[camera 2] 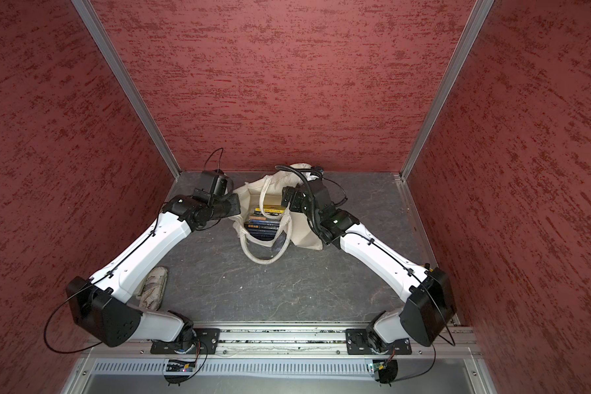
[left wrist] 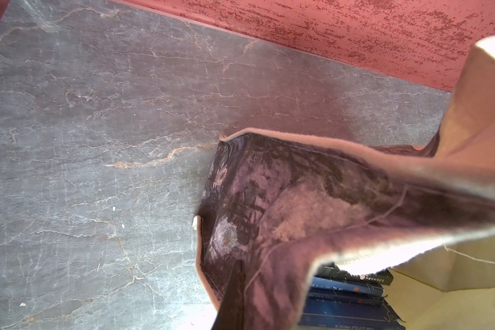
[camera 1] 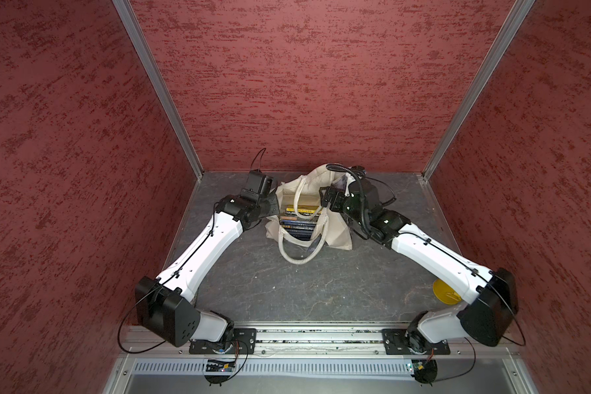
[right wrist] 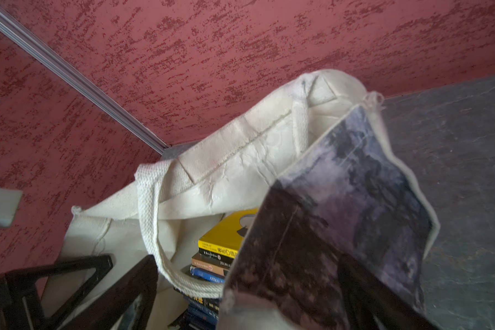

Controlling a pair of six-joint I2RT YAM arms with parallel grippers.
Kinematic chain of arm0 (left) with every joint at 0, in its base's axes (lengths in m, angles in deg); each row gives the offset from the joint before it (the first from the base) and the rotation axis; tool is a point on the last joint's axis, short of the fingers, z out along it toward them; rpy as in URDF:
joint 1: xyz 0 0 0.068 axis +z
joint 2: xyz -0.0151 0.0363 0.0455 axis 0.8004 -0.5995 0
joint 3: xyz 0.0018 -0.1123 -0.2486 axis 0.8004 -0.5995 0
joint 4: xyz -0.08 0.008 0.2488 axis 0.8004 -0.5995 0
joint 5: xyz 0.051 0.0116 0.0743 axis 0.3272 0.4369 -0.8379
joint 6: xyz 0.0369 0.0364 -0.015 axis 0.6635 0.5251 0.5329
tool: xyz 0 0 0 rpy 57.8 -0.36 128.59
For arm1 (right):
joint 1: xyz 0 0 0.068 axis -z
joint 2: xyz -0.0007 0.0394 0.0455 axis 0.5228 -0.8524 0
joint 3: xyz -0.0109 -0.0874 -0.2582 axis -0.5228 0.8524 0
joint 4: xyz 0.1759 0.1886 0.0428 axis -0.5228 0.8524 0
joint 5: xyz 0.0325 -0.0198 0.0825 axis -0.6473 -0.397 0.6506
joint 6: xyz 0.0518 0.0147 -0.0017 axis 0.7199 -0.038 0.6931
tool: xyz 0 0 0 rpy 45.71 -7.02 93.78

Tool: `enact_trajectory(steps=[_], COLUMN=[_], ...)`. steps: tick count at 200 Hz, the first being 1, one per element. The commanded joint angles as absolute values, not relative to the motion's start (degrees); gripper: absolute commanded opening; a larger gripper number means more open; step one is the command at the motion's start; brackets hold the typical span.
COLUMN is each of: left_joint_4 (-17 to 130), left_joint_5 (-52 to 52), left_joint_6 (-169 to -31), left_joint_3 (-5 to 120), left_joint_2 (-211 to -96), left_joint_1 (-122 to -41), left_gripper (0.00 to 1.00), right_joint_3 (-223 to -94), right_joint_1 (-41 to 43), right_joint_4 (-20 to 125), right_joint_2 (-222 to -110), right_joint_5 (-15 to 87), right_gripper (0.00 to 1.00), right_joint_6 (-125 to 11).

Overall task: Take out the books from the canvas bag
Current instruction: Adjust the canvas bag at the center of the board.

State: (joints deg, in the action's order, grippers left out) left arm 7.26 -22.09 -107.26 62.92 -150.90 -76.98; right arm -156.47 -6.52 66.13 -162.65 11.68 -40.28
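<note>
Both grippers at the bag's mouth, books inside.

In both top views the bag (camera 1: 335,228) sits mouth up at the far middle of the table (camera 1: 287,290), with the books (camera 1: 299,221) stacked inside. The left gripper (camera 1: 272,201) is at its left rim and the right gripper (camera 1: 325,201) at its right rim. Left wrist view: a dark finger (left wrist: 231,297) lies against the printed cloth, jaws closed on the rim, books (left wrist: 349,300) beyond. Right wrist view: the fingers (right wrist: 132,285) stand wide apart with the printed wall between them, gripping nothing. A yellow book (right wrist: 223,237) tops the stack.
</note>
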Motion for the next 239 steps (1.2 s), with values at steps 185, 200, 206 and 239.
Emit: enact_trajectory(steps=[185,200,206,239], left_joint_4=[11.7,11.9,11.9,11.8], left_joint_5=[-27.1,-26.6,-26.5,-26.3], left_joint_6=[-109.6,-110.8,-111.3,-114.5], left_joint_3=[51.1,49.9,49.5,46.6], left_joint_2=[-141.4,-140.5,-140.2,-137.8], left_joint_1=[-78.7,-78.7,-78.7,-79.3], left_gripper=[0.0,0.0,0.0,0.0], right_joint_3=[-155.0,-153.3,-152.5,-147.0], right_joint_1=[-5.8,-5.8,-5.8,-5.8], right_joint_4=[69.7,68.7,68.2,65.4], right_joint_2=[-166.2,-164.8,-164.1,-158.5], right_joint_5=[8.8,9.1,9.4,11.1], right_gripper=[0.03,0.0,0.0,0.0], right_joint_6=[-41.8,-41.5,-41.3,-40.3])
